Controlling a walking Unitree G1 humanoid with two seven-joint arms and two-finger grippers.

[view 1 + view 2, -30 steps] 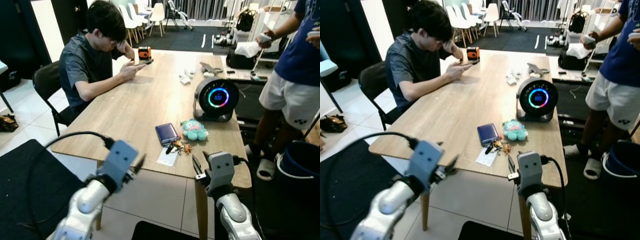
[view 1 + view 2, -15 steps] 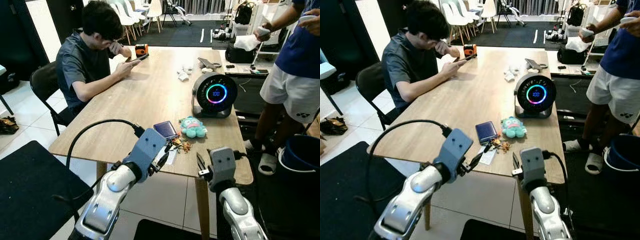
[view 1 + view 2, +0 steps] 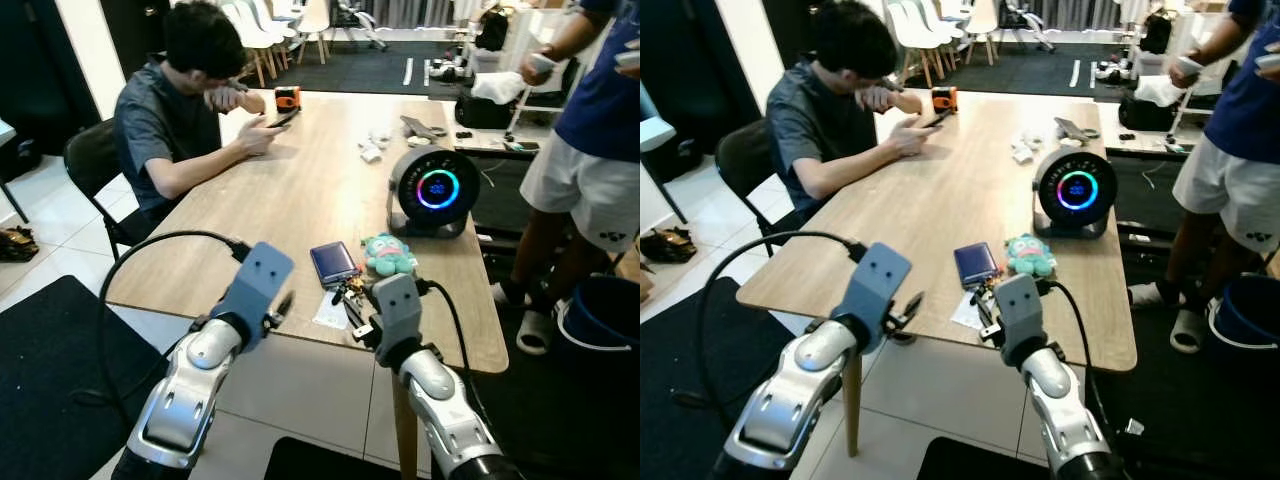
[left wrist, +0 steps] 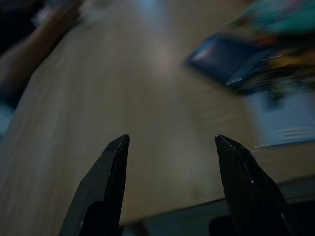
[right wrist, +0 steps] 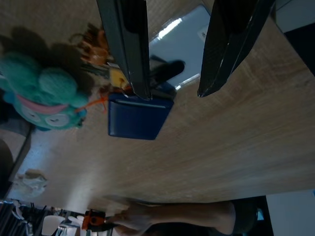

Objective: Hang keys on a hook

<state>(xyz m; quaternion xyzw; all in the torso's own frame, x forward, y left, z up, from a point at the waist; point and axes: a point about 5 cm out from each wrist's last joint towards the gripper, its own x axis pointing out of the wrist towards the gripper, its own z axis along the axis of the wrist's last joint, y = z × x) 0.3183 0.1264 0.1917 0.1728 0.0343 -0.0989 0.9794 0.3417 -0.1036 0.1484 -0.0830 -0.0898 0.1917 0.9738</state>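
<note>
A bunch of keys (image 3: 353, 290) with a black fob and orange charms lies near the table's front edge, between a blue wallet (image 3: 333, 263) and a white card (image 3: 328, 313). My right gripper (image 3: 357, 318) hovers open just above the card and keys. In the right wrist view its two fingers (image 5: 129, 46) frame the black fob (image 5: 167, 69), with the gripper (image 5: 173, 93) not touching it. My left gripper (image 3: 281, 303) is open over the bare table edge, left of the wallet, and is empty (image 4: 171, 138).
A teal plush toy (image 3: 388, 254) and a round speaker with a glowing ring (image 3: 432, 190) stand behind the keys. A person (image 3: 180, 110) sits at the table's left side; another (image 3: 590, 150) stands at the right by a blue bucket (image 3: 600, 320). Black mats cover parts of the floor.
My right gripper has moved left and forward over the table edge to the keys. My left gripper has drawn back to the left, away from them. The camera shifted slightly.
</note>
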